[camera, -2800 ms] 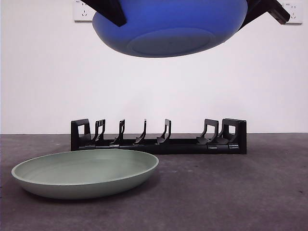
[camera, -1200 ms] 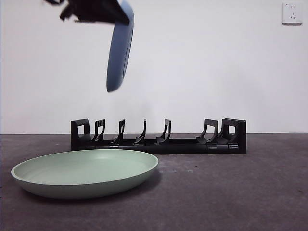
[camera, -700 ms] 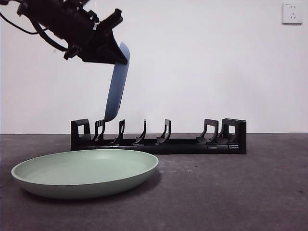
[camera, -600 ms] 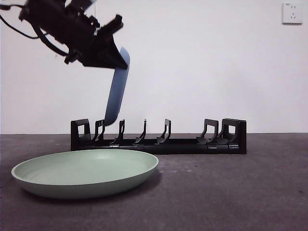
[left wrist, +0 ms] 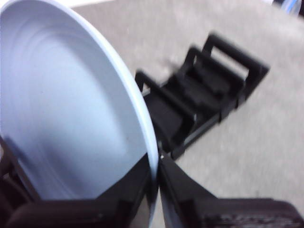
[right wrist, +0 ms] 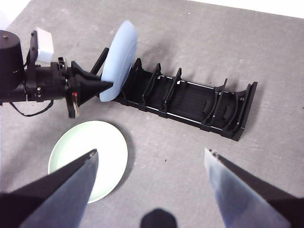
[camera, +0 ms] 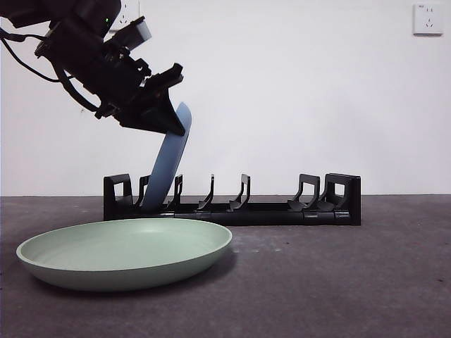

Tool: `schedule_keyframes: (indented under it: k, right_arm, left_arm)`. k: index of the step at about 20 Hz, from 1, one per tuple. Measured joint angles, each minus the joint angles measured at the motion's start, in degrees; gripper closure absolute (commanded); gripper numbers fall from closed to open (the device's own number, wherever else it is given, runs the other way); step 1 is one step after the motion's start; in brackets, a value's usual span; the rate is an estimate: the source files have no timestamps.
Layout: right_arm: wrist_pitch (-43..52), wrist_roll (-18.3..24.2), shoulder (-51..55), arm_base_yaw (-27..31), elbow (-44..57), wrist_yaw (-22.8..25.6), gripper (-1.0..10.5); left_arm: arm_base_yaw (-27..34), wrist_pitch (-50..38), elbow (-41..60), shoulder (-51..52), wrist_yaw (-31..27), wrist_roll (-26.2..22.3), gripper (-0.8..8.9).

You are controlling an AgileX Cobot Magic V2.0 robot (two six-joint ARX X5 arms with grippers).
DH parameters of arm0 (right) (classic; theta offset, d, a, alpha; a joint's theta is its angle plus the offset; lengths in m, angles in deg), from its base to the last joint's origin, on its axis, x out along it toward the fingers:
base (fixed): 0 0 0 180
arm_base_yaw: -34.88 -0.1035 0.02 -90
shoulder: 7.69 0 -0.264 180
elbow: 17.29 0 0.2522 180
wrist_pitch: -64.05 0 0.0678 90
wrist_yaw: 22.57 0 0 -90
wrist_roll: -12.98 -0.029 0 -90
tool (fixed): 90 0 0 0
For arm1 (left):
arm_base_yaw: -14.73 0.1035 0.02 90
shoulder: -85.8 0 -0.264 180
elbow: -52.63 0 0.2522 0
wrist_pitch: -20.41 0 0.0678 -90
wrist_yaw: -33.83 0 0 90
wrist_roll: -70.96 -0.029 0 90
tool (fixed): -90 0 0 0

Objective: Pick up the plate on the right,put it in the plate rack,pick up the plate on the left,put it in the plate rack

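The left gripper (camera: 171, 120) pinches the blue plate's (camera: 168, 160) rim, its lower edge inside the plate rack's (camera: 232, 201) second slot from the left. The green plate (camera: 125, 252) lies before the rack; the right gripper (right wrist: 151, 164) hangs spread above.

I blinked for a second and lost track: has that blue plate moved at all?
Yes. The blue plate, gripped by the left hand, has come down: its lower edge hung above the plate rack and now sits among the prongs at its left end.
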State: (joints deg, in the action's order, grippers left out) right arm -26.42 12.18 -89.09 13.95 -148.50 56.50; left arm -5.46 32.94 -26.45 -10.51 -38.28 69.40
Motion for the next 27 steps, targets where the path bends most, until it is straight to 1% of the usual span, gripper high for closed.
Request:
schedule_keyframes:
  k: [3,6,7,9,10,15,18,23,25,27]
  right_arm:
    - [0.0,0.0,-0.1,0.0,0.0,0.0,5.7]
    - [0.0,0.1,-0.6,0.0,0.0,0.0,5.7]
    - [0.0,0.2,-0.7,0.0,0.0,0.0,5.7]
    - [0.0,0.2,-0.8,0.0,0.0,0.0,5.7]
    - [0.0,0.2,-0.7,0.0,0.0,0.0,5.7]
    - [-0.4,0.2,-0.8,0.0,0.0,0.0,5.7]
    - [-0.4,0.2,-0.8,0.0,0.0,0.0,5.7]
    - [-0.3,0.2,-1.3,0.0,0.0,-0.2,5.7]
    - [-0.3,0.2,-2.8,0.0,0.0,-2.6,5.7]
    - [-0.3,0.2,-5.6,-0.2,0.0,-6.1,5.7]
  left_arm:
    - [-0.1,1.2,0.0,0.0,-0.4,-2.8,8.22]
    - [-0.1,1.6,0.0,0.0,-0.4,-3.5,8.04]
    - [-0.1,1.6,0.0,0.0,-0.4,-3.5,7.55]
    - [-0.1,2.1,0.0,0.0,-1.2,-3.6,6.05]
    - [0.0,2.5,0.0,0.0,-1.2,-3.6,5.84]
    - [0.1,4.6,0.0,0.2,-1.2,-3.8,5.84]
    - [0.1,7.6,0.0,3.0,-1.2,-3.8,5.84]
    - [0.1,13.9,0.0,14.7,-1.2,-3.9,5.84]
    - [0.1,18.5,0.0,20.5,-1.2,-4.1,5.84]
    - [0.1,24.7,0.0,27.0,-1.2,-6.0,5.84]
